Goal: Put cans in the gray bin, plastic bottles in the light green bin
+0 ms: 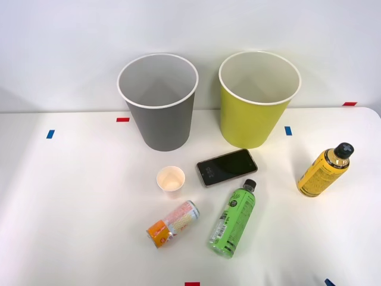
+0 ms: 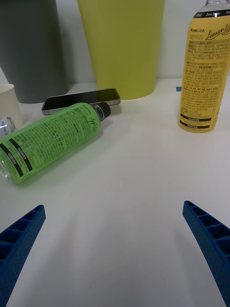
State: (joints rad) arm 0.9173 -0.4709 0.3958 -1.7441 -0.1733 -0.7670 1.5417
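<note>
Gray bin [image 1: 159,122]: stood upright at the far left of the group, close to the back wall; white rim seen from the front view, dark outer wall [image 2: 31,48] seen by the wrist.
Light green bin [image 1: 255,113]: upright just right of the gray bin, a narrow gap between them; its wall [image 2: 122,45] is seen at table level by the wrist.
Can [image 1: 173,223]: orange, pink and cream, laid on its side near the front edge, left of the green bottle.
Green bottle [image 1: 233,219]: laid flat, black cap pointed far, toward the phone; label print is read in the wrist view [image 2: 52,139].
Yellow-orange bottle [image 1: 323,171]: seen upright in the wrist view [image 2: 201,72], well right of the rest.
Phone [image 1: 227,167]: flat, screen up, between bins and green bottle.
Paper cup [image 1: 171,181]: upright, left of the phone.
Right gripper [image 2: 115,244]: blue ribbed fingers [image 2: 211,240] spread wide apart, nothing held.
Open room: bare white table [image 1: 71,202] between the fingers and both bottles; wide bare stretch on the left.
</note>
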